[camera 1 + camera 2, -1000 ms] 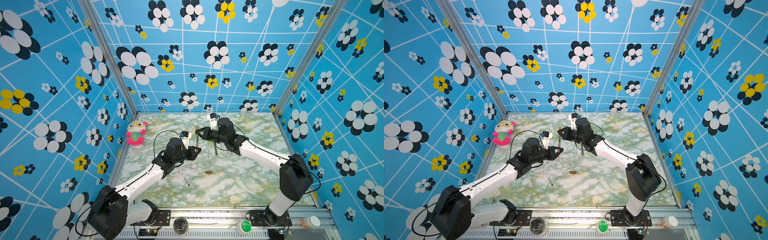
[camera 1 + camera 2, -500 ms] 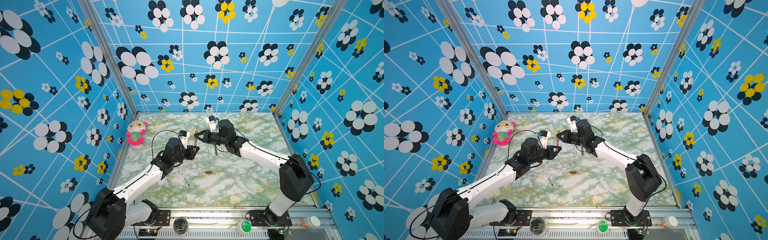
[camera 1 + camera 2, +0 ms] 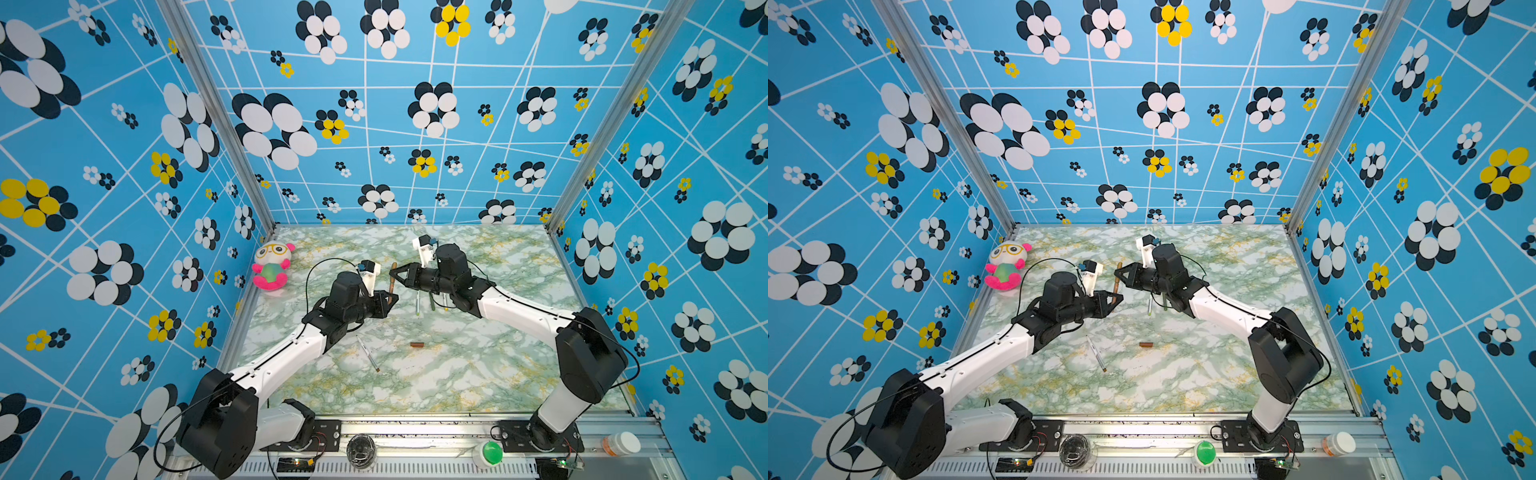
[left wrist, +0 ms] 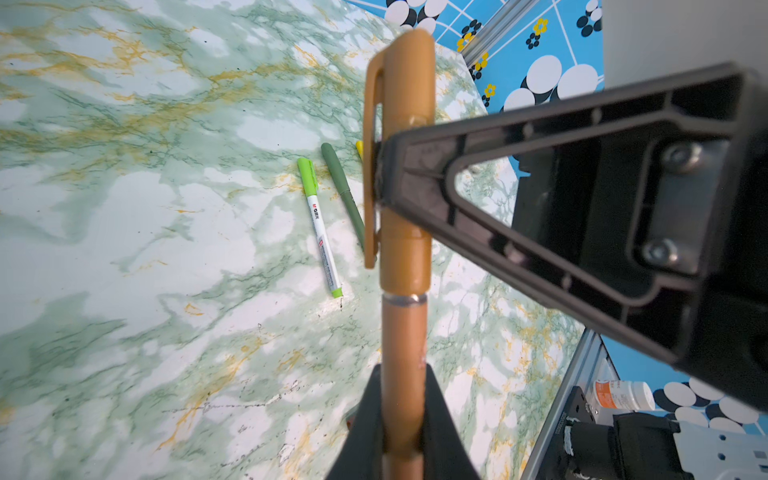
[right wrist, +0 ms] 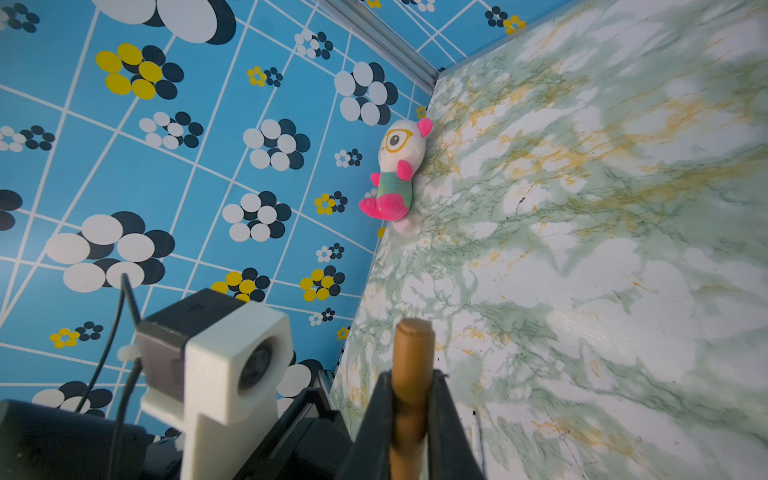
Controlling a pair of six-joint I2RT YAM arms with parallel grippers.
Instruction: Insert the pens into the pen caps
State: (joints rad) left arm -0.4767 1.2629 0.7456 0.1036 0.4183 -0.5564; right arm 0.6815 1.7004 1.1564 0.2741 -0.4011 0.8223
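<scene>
Nearest you, at the bottom of a top view, the front rail [image 3: 415,428] closes off the desk [image 3: 478,374]. Just above it a white pen [image 3: 368,353] lies uncapped, with a reddish-brown cap [image 3: 417,344] near it on the right, probably your next pair, so leave them be. Now centre frame, up off the desk: your left jaws are clamped shut on the barrel of the brown pen [image 4: 403,345], and your right jaws are pinched on the brown cap [image 4: 405,262] sitting over its tip. In the left wrist view a thin silver ring shows between cap rim and barrel, so I'd call it nearly seated, not home. Push straight along the pen's line, keep both wrists on one axis, and don't twist or lever. That clip side sits right at the right jaws, and a skewed push could pop the cap askew. Once it's home, the bare marble at lower right of a top view is your widest room to set it down. Farther up, a lime-capped pen [image 4: 320,228] and a dark green pen [image 4: 345,195] lie side by side under the right arm, so don't sweep low there. Farthest left, the plush toy [image 3: 270,266] sits against the desk's edge by the wall.
</scene>
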